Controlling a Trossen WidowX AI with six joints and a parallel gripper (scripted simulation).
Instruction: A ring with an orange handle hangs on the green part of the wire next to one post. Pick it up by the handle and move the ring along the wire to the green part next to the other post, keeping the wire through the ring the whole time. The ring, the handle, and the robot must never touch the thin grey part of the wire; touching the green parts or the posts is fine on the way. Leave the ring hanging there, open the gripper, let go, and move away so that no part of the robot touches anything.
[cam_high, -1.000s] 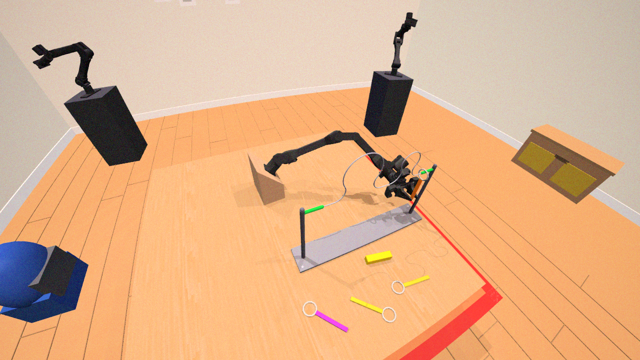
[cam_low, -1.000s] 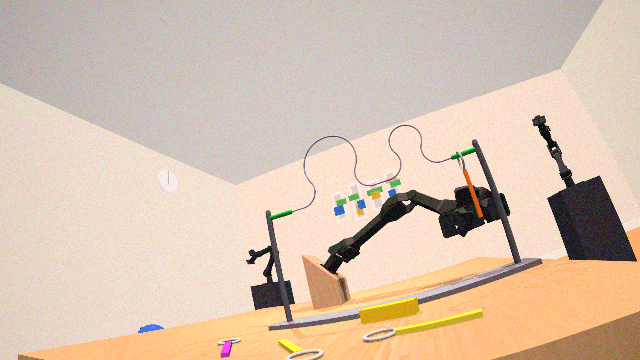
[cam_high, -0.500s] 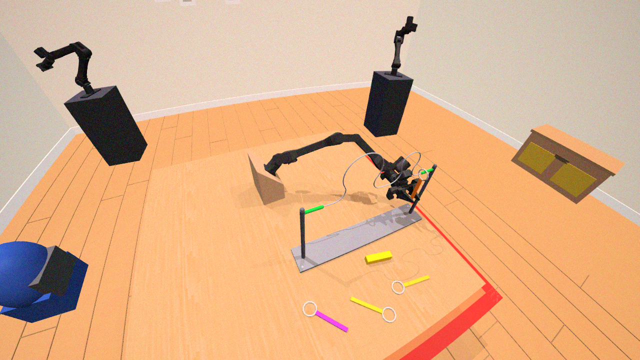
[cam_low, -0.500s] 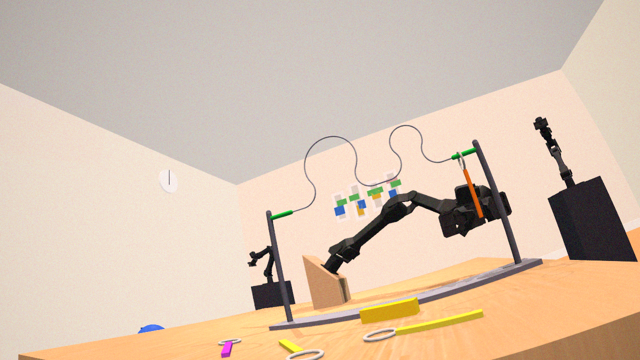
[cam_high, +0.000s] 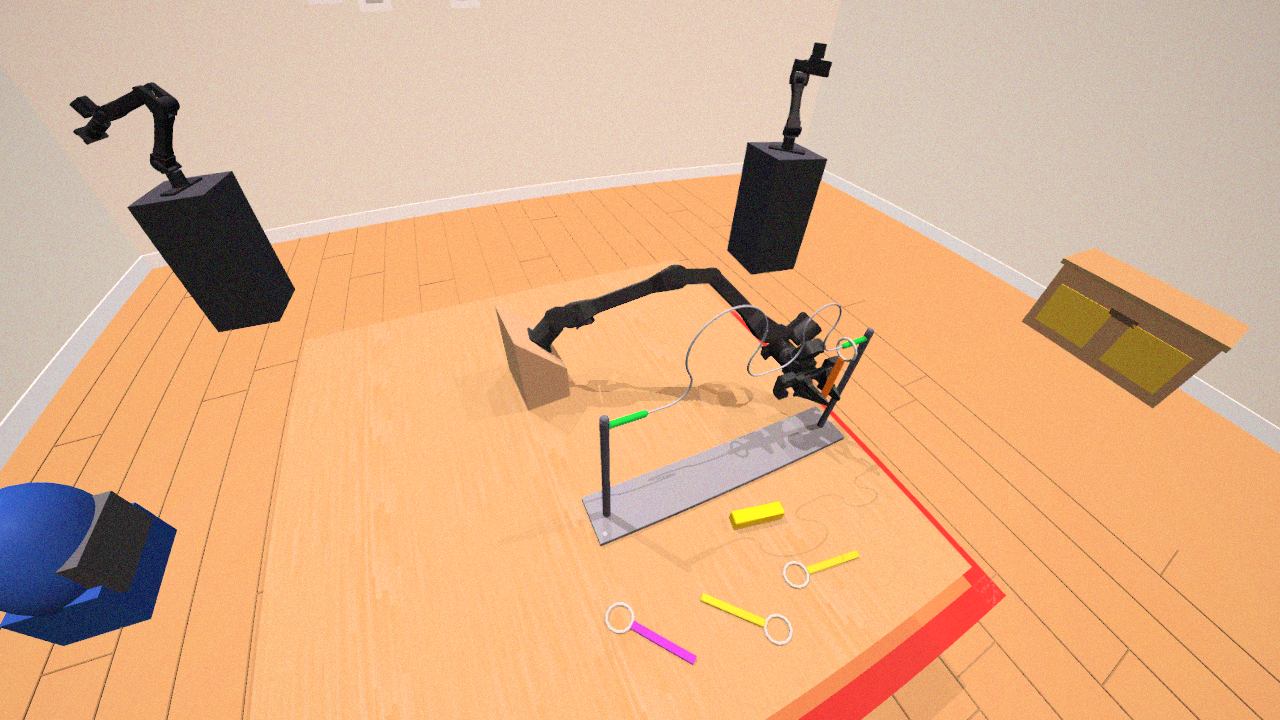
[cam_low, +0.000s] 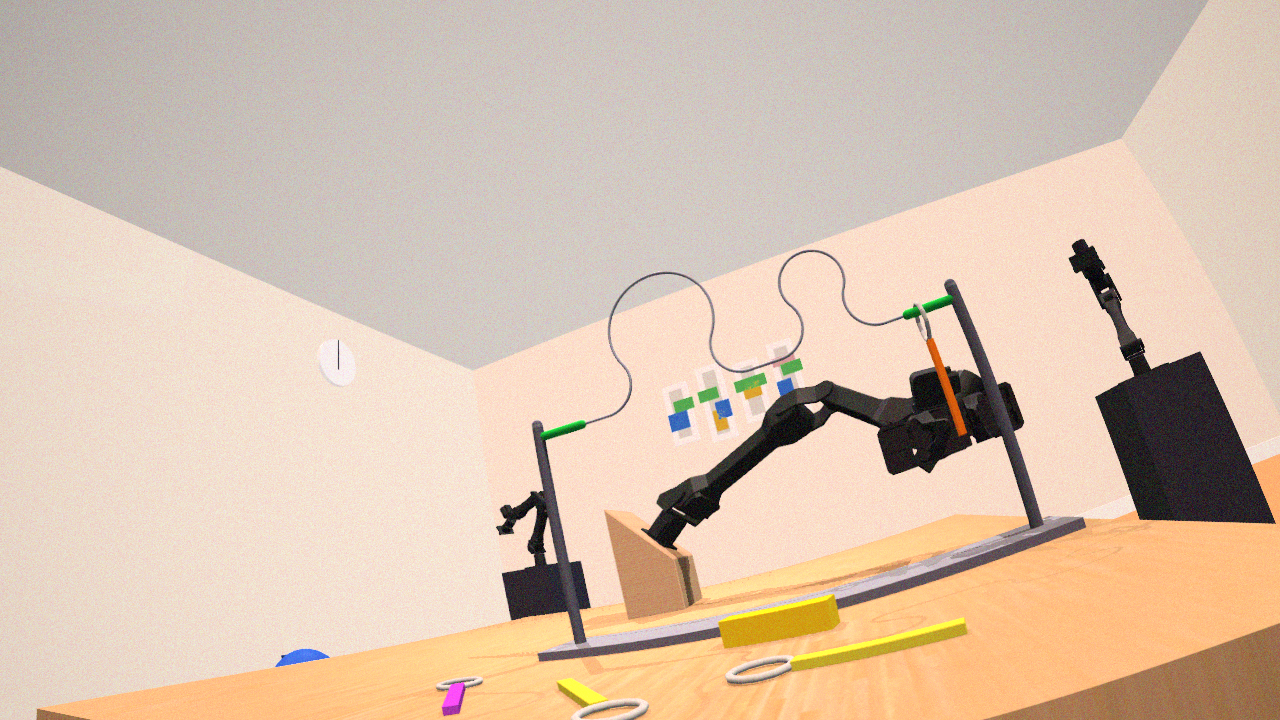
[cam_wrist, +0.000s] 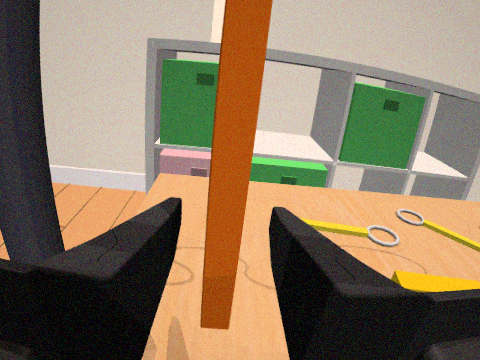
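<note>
We are advancing our parted, empty end effector (cam_high: 821, 390) (cam_wrist: 226, 214) around the orange handle (cam_high: 833, 377) (cam_low: 947, 385) (cam_wrist: 235, 150), hanging beside the right-hand post (cam_high: 844, 380) (cam_low: 993, 402) (cam_wrist: 25, 125), ideally centring it before closing squarely, gently.

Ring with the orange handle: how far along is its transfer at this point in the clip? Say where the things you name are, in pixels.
No transfer is visible: the ring (cam_high: 845, 339) (cam_low: 918, 312) hangs on the green part beside the post (cam_high: 856, 356) (cam_low: 993, 402) nearest the gripper (cam_high: 832, 394) (cam_wrist: 226, 214). In hand is the approach: the open fingers flank the orange handle (cam_high: 833, 376) (cam_low: 947, 385) (cam_wrist: 235, 150), with gaps on both sides. Left: grip, travel to the other green part (cam_high: 628, 418) (cam_low: 563, 428), release, withdrawal.
</note>
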